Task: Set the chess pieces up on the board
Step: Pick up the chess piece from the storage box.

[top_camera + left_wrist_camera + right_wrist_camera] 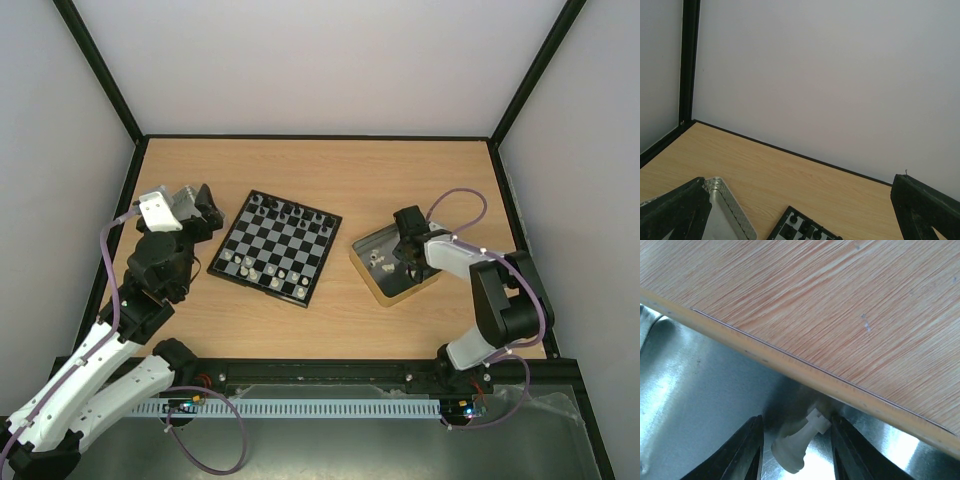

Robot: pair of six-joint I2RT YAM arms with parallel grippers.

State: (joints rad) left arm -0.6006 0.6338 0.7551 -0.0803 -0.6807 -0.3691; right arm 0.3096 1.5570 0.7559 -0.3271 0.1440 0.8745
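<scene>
We see the corner of the board (801, 229) carrying black chess pieces (790, 231), a silver tray (726, 214) left of the board, and the left gripper (797, 202) with its fingers (674, 214) spread wide either side of the board.

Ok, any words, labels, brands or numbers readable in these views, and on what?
None: no text can be read in any view.
The board, the tray and the white piece show no legible print.
</scene>
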